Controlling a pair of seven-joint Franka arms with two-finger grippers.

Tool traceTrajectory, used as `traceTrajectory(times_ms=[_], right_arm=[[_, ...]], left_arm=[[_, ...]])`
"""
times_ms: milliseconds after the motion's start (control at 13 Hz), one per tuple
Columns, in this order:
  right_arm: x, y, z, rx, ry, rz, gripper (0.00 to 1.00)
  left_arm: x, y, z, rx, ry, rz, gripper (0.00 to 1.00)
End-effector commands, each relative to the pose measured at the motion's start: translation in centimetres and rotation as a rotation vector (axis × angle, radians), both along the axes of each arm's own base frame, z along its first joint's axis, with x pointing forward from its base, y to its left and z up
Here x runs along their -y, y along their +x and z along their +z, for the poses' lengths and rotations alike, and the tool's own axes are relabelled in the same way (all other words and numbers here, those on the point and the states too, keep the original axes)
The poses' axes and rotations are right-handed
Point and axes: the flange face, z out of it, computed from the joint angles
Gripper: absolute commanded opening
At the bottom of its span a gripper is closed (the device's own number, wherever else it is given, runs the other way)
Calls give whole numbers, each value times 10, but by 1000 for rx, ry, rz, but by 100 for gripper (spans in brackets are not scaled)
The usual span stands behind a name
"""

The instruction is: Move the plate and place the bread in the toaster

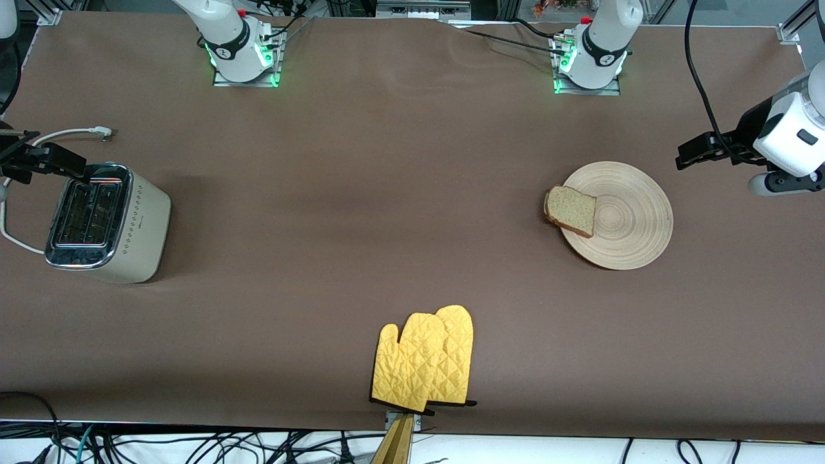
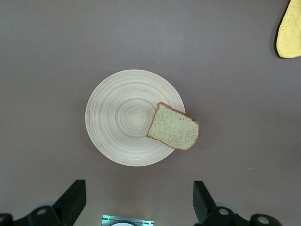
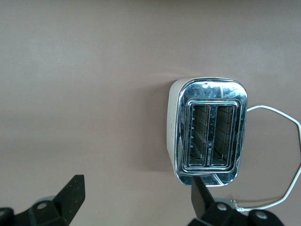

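Note:
The pale wooden plate (image 1: 635, 219) lies on the table toward the left arm's end; it also shows in the left wrist view (image 2: 122, 117). The bread (image 1: 570, 211) lies flat on the plate's rim, overhanging the edge on the side toward the toaster (image 2: 174, 127). The cream toaster (image 1: 106, 222) stands at the right arm's end with both chrome slots empty (image 3: 211, 136). My left gripper (image 1: 684, 156) hangs open and empty in the air just off the plate's edge (image 2: 137, 200). My right gripper (image 1: 48, 151) hangs open and empty over the toaster's edge (image 3: 136, 200).
A pair of yellow oven mitts (image 1: 425, 364) lies near the table's front edge, midway along it; one tip shows in the left wrist view (image 2: 289, 33). The toaster's white cord (image 1: 64, 134) trails on the table beside it (image 3: 287, 141).

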Motion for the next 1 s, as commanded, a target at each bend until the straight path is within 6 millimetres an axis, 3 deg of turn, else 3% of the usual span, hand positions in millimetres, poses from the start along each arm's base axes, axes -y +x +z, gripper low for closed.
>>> traceTrajectory(times_ms=[0,926], right_arm=[[1,2,6,12,9,-10,100],[6,3,3,8,9,-17,100]], left_arm=[[-2,0,0,-7,-25,-16,100],[-3,0,1,-5,-45,-13,100]])
